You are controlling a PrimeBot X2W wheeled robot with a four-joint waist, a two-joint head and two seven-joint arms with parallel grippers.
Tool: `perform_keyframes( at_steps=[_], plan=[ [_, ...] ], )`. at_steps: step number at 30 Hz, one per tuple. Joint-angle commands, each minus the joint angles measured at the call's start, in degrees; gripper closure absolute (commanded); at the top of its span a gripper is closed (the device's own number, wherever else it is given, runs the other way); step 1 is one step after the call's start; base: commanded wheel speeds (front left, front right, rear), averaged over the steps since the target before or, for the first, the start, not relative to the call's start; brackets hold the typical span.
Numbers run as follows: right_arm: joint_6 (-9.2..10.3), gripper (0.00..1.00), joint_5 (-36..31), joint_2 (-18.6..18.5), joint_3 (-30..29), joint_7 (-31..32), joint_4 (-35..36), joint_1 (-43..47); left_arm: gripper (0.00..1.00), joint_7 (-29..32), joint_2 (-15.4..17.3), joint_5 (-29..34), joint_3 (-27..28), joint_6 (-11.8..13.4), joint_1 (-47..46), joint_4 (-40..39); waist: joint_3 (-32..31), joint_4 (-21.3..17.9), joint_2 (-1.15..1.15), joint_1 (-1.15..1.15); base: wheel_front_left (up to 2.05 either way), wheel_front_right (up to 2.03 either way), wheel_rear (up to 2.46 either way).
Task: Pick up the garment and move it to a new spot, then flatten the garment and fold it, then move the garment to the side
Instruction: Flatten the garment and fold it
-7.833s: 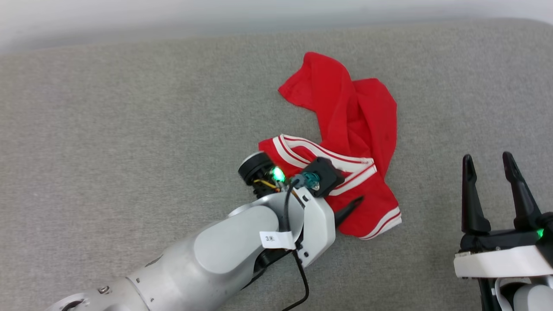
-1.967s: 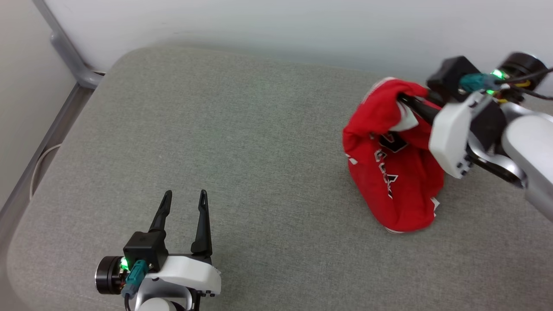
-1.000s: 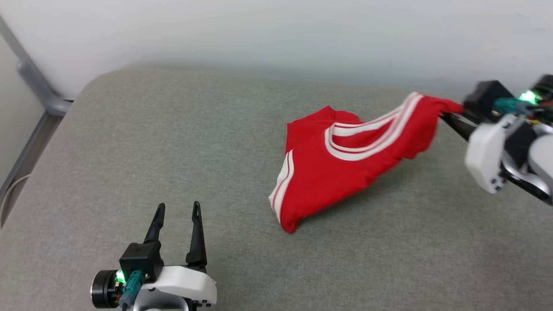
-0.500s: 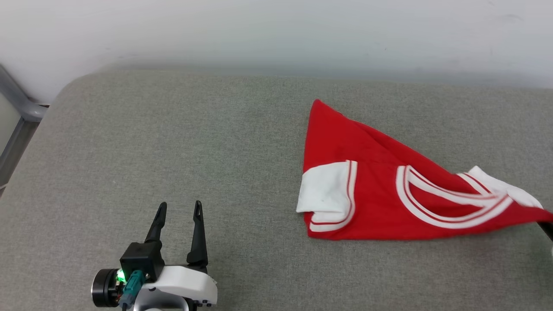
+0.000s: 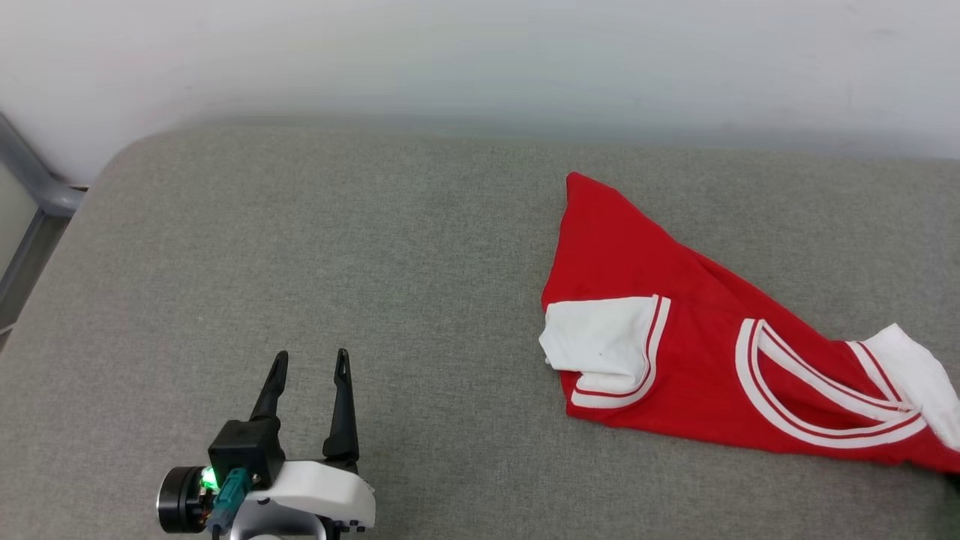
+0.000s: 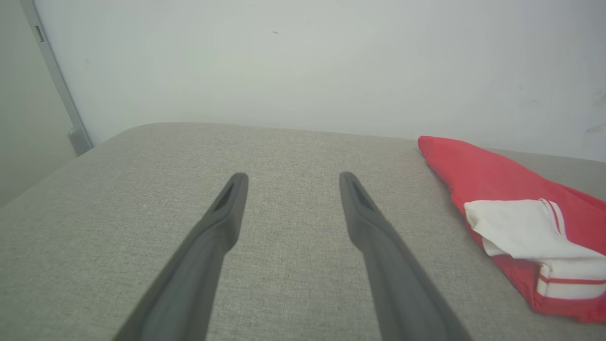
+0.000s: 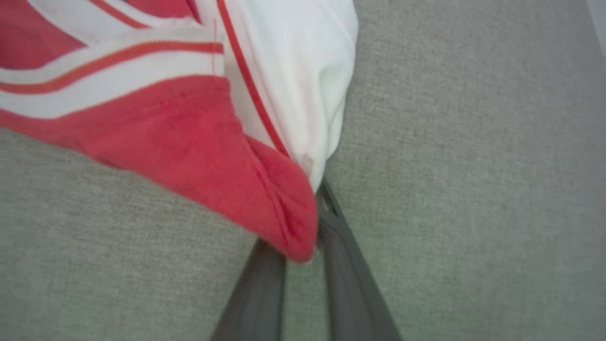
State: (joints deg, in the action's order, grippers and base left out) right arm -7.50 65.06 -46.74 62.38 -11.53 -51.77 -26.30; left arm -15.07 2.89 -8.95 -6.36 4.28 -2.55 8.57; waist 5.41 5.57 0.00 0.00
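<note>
Grey cushion [image 5: 300,225] bears the garment [image 5: 675,300] lying 11-to-4 o'clock, its 4 o'clock corner seemingly pinched by the right gripper [image 7: 319,215] (left gripper [image 5: 310,355] spread, well off at 8).

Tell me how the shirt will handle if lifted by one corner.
Likely floppy: the shirt lies creased, a sleeve folded over. Probably light: thin cloth bunches in the right end effector. It should drape and sag, not hold shape.

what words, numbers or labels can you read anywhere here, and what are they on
No text can be read in these views.
The garment shows plain red cloth, white sleeves and striped trim; no lettering on the side facing up.
The left claw and the grey cushion show no label or marking.
</note>
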Motion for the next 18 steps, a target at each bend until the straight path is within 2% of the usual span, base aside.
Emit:
perform_keyframes(
  at_steps=[1,7,11,17,18],
  plan=[
    [0.01,0.0,-0.3,0.7,-0.1,-0.6,0.1,1.1,0.0,-0.2,0.0,0.3,0.3,-0.1,0.6,0.0,-0.5,-0.2,0.0,0.0,0.0,0.0,0.0],
    [0.04,0.0,-3.1,-0.6,-4.8,-3.6,2.2,-0.5,0.0,-0.2,0.0,0.8,1.2,-0.6,1.3,-0.6,-2.8,-1.0,0.0,0.0,0.0,0.0,0.0],
    [0.04,0.0,-8.0,-1.6,-11.1,-3.7,6.2,-0.4,0.0,-0.2,0.0,1.4,2.6,-1.3,1.7,-1.0,-3.9,-2.2,0.0,0.0,0.0,0.0,0.0],
    [0.03,0.0,-17.3,-0.8,-24.5,-3.7,15.1,4.5,0.0,-0.2,0.9,2.7,4.5,-3.4,-0.9,-1.4,-4.7,-4.0,0.0,0.0,0.0,0.0,0.0],
    [0.04,0.0,-22.6,1.4,-32.6,-3.7,20.1,7.9,0.0,-0.2,1.4,3.2,4.8,-4.7,-2.6,-1.5,-4.8,-4.8,0.0,0.0,0.0,0.0,0.0]
  ],
)
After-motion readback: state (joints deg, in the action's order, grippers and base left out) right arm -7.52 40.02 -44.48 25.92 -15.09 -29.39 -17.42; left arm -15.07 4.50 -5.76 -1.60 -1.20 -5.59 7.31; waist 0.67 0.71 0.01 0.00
